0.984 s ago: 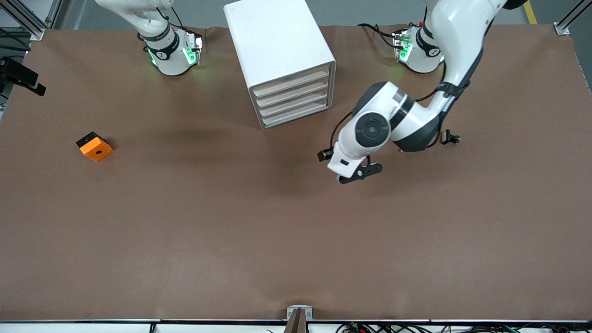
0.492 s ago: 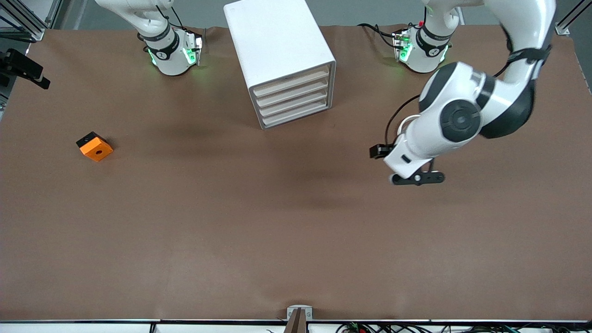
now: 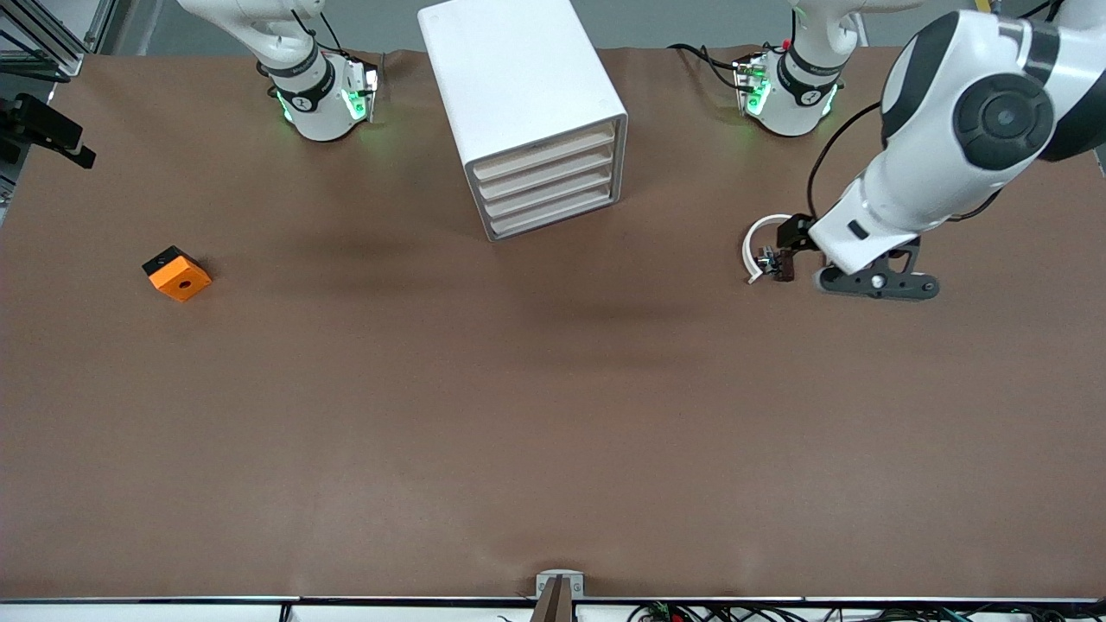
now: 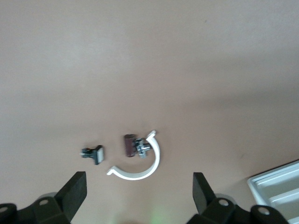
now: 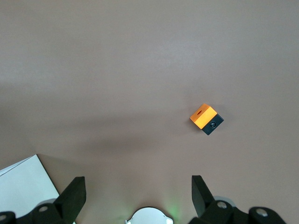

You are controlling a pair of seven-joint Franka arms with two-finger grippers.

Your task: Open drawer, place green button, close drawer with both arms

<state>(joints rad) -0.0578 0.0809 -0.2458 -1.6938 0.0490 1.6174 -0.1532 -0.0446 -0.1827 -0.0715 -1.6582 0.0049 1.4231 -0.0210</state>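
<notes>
The white cabinet [image 3: 523, 82] stands between the two arm bases, all of its drawers shut. The drawer [image 3: 556, 216] is the lowest one. The button [image 4: 93, 154], a tiny dark body with a pale cap, lies on the table beside a white curved strip [image 4: 140, 170] with brown clips; in the front view the left arm hides it. My left gripper [image 3: 874, 283] [image 4: 138, 186] hangs open over these small parts, holding nothing. My right gripper [image 5: 138, 186] is open and empty, high over the table at the right arm's end.
An orange cube [image 3: 177, 274] [image 5: 206, 118] with a hole lies toward the right arm's end. The white strip with clips [image 3: 760, 253] sits beside the left hand. A corner of the cabinet [image 4: 275, 186] shows in the left wrist view.
The left arm has swung away from the front of the cabinet toward its own end of the table and now hangs over the strip and button. The right arm barely moved.
</notes>
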